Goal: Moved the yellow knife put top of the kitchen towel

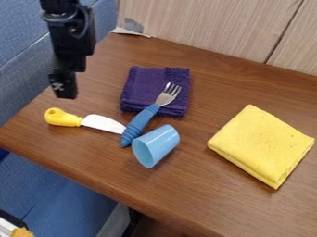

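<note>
My black gripper hangs at the upper left, above the table's left side and higher up in the view than the knife. The yellow-handled knife lies flat below it, its white blade pointing right and its tip beside the blue fork handle. A folded purple towel lies at the upper middle, with the metal head of a blue-handled fork resting on it. On the right is a folded yellow towel, turned at an angle.
A light blue cup lies on its side near the fork handle, its mouth facing lower left. The brown wooden table has a front edge running down to the right. A pale wood panel stands behind it, and blue seating borders the left.
</note>
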`<state>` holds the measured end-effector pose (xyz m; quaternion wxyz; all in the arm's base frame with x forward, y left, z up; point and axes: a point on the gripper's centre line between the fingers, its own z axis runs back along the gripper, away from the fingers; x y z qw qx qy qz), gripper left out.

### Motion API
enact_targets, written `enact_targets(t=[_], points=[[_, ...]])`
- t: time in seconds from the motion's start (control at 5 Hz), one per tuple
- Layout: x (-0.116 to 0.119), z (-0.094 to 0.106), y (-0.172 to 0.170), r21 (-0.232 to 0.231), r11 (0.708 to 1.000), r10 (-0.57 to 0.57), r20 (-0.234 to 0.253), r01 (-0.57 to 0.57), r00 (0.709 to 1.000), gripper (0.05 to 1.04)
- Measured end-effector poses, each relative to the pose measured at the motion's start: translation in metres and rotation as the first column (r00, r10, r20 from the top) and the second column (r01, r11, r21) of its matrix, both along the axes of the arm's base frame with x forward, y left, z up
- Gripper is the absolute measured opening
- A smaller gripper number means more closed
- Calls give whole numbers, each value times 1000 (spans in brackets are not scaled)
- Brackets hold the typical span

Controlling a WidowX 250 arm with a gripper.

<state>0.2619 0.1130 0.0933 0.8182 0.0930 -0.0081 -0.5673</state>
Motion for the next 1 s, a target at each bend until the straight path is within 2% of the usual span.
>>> enact_targets(t=[0.2, 0.4, 0.6, 0.8, 1.0], points=[[-1, -8, 8, 57, 990, -129, -16, 130, 992, 1001], [-5, -19, 10, 109, 976, -183, -61, 188, 981, 1001], [-15, -35, 5, 87, 976, -191, -99, 200, 977, 1001], [-19, -52, 8, 67, 984, -151, -162, 163, 975, 1001], [-16, -60, 11, 63, 990, -114, -199, 129, 973, 1001]])
